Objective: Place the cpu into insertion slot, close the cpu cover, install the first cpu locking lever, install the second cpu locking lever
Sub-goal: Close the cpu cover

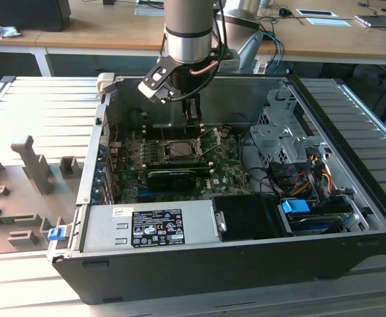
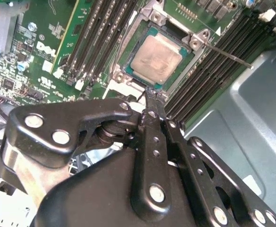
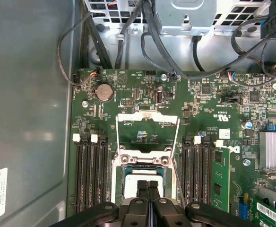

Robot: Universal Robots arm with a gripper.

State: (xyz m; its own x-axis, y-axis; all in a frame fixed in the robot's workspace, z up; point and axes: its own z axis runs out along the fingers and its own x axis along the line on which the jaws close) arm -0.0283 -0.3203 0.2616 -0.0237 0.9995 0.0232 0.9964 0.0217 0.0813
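Note:
The cpu (image 2: 156, 57), a silvery square chip with a pale rim, lies flat in the insertion slot (image 2: 128, 47) on the green board. In the first wrist view the cpu cover (image 3: 147, 117) is swung back open beyond the insertion slot (image 3: 128, 177); board shows through its square cut-out. A thin wire lever (image 2: 228, 54) stands free beside the socket. My gripper (image 2: 150, 92) is shut with nothing between its fingers, its tips at one edge of the cpu. It also shows in the first wrist view as gripper (image 3: 148, 185) and in the exterior view as gripper (image 1: 193, 122), above the socket (image 1: 180, 149).
Rows of black memory slots (image 3: 90, 175) flank the socket, one holding a green module (image 3: 219, 177). A black card (image 1: 173, 176) lies beside the socket. The power supply (image 1: 150, 228), drive cage (image 1: 279, 132), cable bundles (image 1: 299, 175) and the case walls (image 1: 90, 165) close in the space.

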